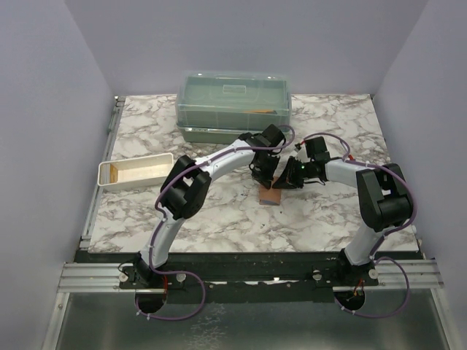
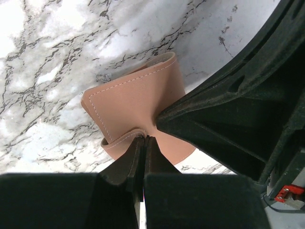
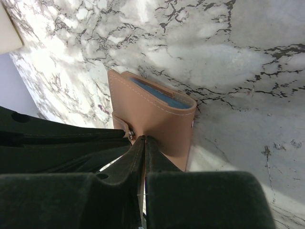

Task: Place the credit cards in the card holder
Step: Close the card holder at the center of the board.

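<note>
The card holder (image 1: 270, 195) lies folded on the marble table, a small brown wallet (image 2: 138, 100) with a strip of blue showing inside its open edge (image 3: 157, 95). I cannot make out the credit cards as separate things. My left gripper (image 2: 144, 138) is shut, and its tips touch the end of the snap tab (image 2: 119, 139), which curls round the wallet's edge. My right gripper (image 3: 145, 138) is shut too, its tips pressed on the cover next to the metal snap (image 3: 129, 135). In the top view both grippers, left (image 1: 264, 182) and right (image 1: 280, 184), meet over the wallet.
A long white tray (image 1: 135, 172) stands at the left. A translucent green lidded box (image 1: 235, 102) stands at the back, just behind the left arm's wrist. Purple walls close in the table on three sides.
</note>
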Available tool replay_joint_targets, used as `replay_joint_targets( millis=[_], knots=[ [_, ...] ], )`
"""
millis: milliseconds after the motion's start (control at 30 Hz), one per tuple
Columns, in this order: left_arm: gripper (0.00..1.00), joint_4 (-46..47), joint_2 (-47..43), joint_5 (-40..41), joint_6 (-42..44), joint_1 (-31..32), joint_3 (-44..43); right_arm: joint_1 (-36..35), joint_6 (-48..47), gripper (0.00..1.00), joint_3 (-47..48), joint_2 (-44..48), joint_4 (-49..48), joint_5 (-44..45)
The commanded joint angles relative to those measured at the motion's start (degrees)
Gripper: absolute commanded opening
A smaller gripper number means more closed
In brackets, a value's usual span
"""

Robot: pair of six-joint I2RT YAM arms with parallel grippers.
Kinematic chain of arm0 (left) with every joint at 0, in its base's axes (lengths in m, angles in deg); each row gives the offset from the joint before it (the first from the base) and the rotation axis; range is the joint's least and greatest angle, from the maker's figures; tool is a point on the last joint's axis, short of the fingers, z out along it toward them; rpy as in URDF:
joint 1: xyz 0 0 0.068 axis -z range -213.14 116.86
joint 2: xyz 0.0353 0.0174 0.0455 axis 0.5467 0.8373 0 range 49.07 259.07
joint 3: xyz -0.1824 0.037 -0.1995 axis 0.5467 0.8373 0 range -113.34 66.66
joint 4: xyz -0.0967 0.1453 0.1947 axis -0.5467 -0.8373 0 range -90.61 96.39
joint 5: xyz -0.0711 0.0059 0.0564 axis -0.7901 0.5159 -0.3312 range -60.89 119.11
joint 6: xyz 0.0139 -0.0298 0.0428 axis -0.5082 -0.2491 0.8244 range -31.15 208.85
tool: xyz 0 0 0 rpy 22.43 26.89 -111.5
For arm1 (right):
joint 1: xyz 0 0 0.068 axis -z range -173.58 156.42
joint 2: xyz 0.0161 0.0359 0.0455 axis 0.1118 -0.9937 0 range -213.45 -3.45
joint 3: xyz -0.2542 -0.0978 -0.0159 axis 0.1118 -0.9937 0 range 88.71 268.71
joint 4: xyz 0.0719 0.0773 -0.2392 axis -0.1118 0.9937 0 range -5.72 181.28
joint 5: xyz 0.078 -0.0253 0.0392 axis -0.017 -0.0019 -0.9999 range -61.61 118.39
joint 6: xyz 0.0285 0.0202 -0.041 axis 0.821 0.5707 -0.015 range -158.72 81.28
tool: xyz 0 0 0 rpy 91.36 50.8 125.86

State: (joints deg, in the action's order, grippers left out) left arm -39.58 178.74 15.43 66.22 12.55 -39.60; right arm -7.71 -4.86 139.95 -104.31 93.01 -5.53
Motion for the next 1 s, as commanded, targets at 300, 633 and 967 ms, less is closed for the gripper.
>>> replay_joint_targets(
  millis=[300, 633, 967],
  knots=[
    [0.0, 6.71, 14.6, 10.87, -10.61, 6.61, 8.54, 0.42, -0.58, 0.05, -3.89, -3.78, -0.73, 7.67],
    [0.27, 7.4, -1.55, 6.19, -8.32, 2.87, 8.19, 0.44, -4.46, 0.22, -0.11, -0.27, 2.52, 6.17],
    [0.46, 7.75, -23.48, -0.48, -4.3, -3.53, 15.72, 0.32, -9.64, 0.55, 2.36, 7.24, 9.14, 9.2]
  ],
)
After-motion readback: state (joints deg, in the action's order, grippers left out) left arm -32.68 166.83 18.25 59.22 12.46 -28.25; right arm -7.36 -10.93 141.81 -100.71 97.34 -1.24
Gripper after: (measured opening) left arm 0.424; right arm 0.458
